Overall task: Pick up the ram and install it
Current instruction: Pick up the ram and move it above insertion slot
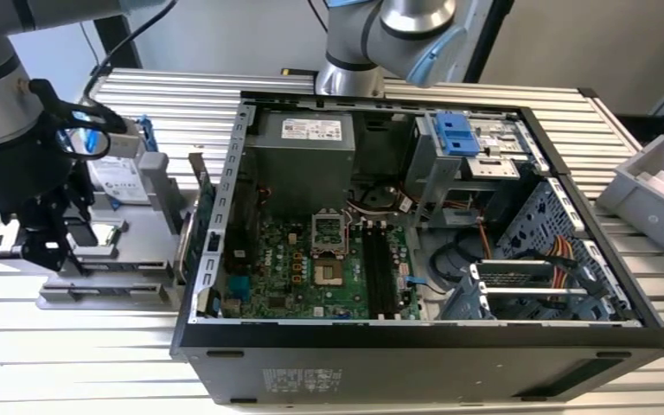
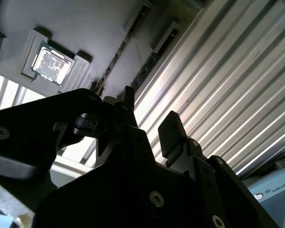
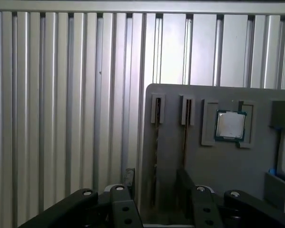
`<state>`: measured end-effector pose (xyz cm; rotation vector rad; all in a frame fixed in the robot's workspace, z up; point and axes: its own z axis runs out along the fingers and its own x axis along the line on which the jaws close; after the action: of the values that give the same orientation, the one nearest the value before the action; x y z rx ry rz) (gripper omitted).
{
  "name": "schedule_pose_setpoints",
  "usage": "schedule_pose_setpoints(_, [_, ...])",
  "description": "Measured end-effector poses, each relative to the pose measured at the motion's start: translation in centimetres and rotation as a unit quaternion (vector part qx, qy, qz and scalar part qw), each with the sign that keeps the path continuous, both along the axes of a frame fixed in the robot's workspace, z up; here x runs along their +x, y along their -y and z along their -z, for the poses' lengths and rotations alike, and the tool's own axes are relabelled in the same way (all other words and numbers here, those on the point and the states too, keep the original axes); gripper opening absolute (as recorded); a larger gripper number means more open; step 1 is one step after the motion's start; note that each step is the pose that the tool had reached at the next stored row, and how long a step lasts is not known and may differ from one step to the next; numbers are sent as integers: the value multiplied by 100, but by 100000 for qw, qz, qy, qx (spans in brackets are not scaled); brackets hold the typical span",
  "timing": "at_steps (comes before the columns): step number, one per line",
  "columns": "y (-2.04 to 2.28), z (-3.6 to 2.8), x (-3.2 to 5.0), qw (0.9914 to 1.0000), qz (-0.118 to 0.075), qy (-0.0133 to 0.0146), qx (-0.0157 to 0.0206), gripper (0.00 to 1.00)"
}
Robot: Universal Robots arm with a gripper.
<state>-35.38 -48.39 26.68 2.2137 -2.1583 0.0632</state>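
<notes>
First wrist view: the black two-fingered gripper (image 3: 156,185) hangs low over a flat grey holder plate (image 3: 218,166) that lies on the ribbed aluminium tabletop (image 3: 61,95). The ram (image 3: 156,156), a long thin dark circuit-board stick seen edge-on, stands in a narrow slot near the rim of that plate. A small square silver chip (image 3: 230,126) sits in its own recess further along.

In both wrist views the fingers are spread, one on each side of the line of the slot. Whether either one touches the stick cannot be told, and nothing is pinched between them.

In the exterior view the arm and plate are at the middle left of the frame. The open black computer case (image 1: 424,367) fills the centre and is right beside the plate. Inside it, the green motherboard (image 1: 297,268) carries long black memory slots (image 1: 376,268), and no stick can be made out in them.

Judged from this, the task is at its very start. The gripper is lined up for the grasp, but the ram is not yet gripped or lifted, and the whole installation is left.
</notes>
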Motion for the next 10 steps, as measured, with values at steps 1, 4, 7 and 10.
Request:
schedule_pose_setpoints(1, [0, 12, 0, 100000, 12, -5, -105, 100])
schedule_pose_setpoints(4, [0, 52, 0, 99999, 49, -9, -372, 100])
schedule_pose_setpoints(7, [-4, 96, -1, 99998, 108, 1, -667, 100])
schedule_pose_setpoints(10, [-19, 142, -1, 99996, 147, -9, -875, 100])
